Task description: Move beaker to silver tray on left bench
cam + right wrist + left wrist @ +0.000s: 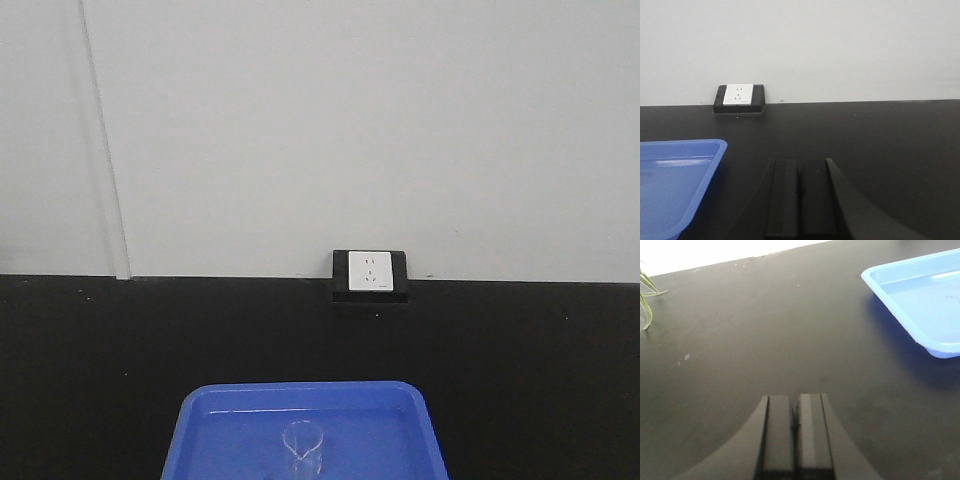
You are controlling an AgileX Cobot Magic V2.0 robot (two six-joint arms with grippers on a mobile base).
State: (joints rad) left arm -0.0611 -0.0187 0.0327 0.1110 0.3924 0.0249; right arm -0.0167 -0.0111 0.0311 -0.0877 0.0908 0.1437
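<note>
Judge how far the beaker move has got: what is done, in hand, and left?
Done: nothing; the beaker stands in the blue tray. In hand: nothing; left gripper and right gripper are shut and empty. Left: grasp, carry, place; no silver tray shows.

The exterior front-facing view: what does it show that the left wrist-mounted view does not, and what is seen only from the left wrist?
Only the front-facing view shows the beaker, which stands in the blue tray, and the wall socket behind the bench. Only the left wrist view shows the left gripper, its jaws together and holding nothing, and some green leaves at the left edge. Both views show the blue tray and the black bench.
</note>
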